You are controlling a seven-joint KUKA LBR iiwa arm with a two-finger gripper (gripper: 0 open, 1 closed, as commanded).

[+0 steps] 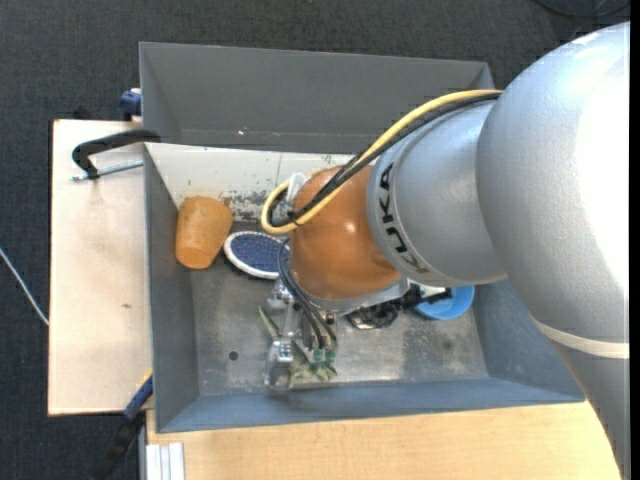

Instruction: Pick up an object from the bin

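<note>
Gripper point(288, 360) low by the front wall of the bin point(400, 393), grip unreadable.

The gripper stood near the floor, left of middle; whether it was released, clenched or grasping anything could not be told, and what lay under its tip was hard to make out. Behind it, a black thing point(375, 313) and a blue thing point(447, 304) peeked from under the arm point(480, 198), mostly hidden. The orange cover point(335, 243) blocked the bin's middle. Farther left lay a blue oval point(255, 253), white-rimmed, just beside an orange cup point(200, 231) on its side.
</note>
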